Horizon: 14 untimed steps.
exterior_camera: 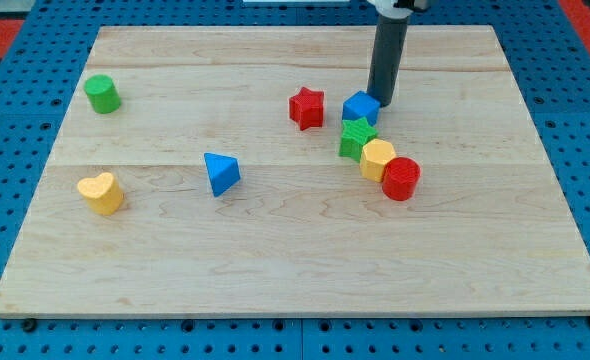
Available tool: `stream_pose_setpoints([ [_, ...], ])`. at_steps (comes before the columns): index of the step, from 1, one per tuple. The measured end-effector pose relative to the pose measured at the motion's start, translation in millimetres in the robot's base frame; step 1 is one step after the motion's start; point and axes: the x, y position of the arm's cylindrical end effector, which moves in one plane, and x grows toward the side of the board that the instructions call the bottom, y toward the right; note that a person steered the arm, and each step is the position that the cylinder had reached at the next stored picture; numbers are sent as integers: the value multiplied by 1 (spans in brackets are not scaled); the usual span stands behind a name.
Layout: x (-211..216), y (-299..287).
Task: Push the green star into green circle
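The green star (356,137) lies right of the board's middle, touching the blue cube (360,107) above it and the yellow hexagon block (377,159) below it. The green circle (102,94), a short cylinder, stands far off at the view's upper left. My tip (381,101) is at the blue cube's right side, touching or nearly touching it, just above and right of the green star.
A red star (307,107) lies left of the blue cube. A red cylinder (401,178) touches the yellow hexagon's right side. A blue triangle (220,173) and a yellow heart (101,192) lie to the left. The wooden board (295,270) sits on a blue pegboard.
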Motion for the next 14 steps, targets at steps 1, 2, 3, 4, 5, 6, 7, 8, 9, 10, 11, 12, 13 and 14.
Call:
stream_pose_setpoints([
  [1,43,0],
  [2,61,-5],
  [3,51,-28],
  [4,51,-72],
  [5,53,-53],
  [6,54,-14],
  [7,82,-19],
  [8,94,-73],
  [9,93,-104],
  [10,75,-117],
  [11,64,-113],
  [12,62,-113],
  [13,49,-110],
  [14,36,-117],
])
